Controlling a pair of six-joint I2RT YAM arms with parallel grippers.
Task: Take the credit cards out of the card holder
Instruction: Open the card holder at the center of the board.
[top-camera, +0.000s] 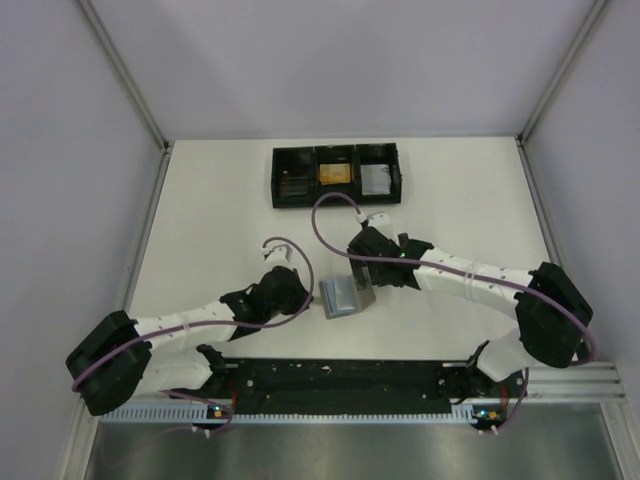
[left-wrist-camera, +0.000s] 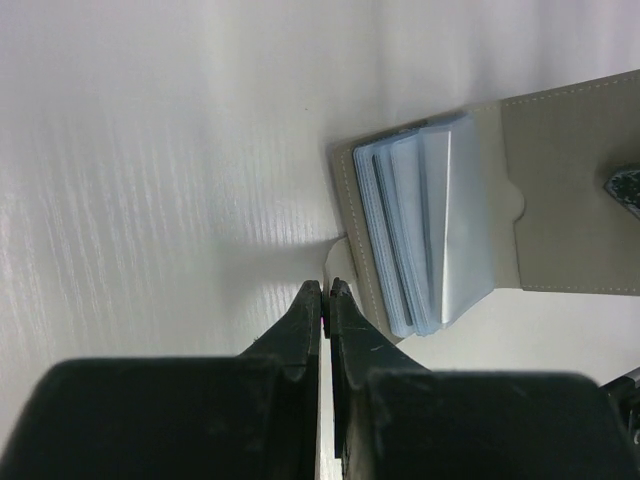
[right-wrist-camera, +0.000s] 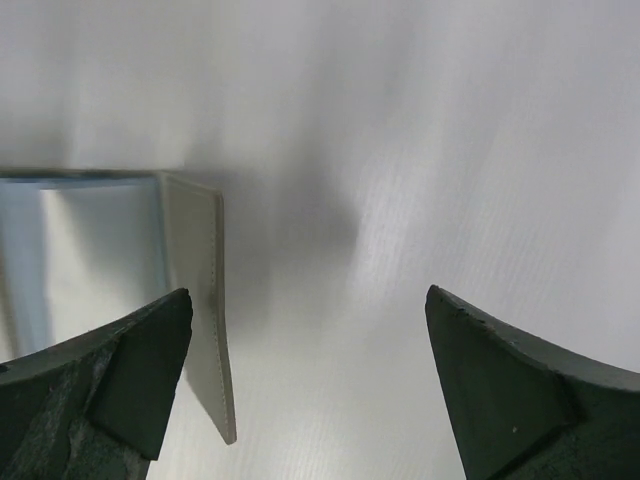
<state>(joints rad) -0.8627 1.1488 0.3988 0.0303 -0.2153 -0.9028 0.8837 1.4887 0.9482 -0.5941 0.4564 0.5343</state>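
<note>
Left gripper (left-wrist-camera: 325, 292) pressed fully shut, tips at the near edge of the small flat grey folding card holder (left-wrist-camera: 560, 190); cannot tell whether it pinches that edge. Holder lies open mid-table between both grippers, one flap tilted up. Thin pale silvery-blue credit cards (left-wrist-camera: 430, 230) are stacked inside. Right gripper (right-wrist-camera: 308, 300) spread wide, holding nothing, raised flap just beside one finger. Black three-compartment tray (top-camera: 335, 175) well apart.

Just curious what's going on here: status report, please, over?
Left gripper shut, tips at edge of flat grey folding card holder. Right gripper open beside its flap. Pale silvery cards still tucked inside. Nothing in the way.
</note>
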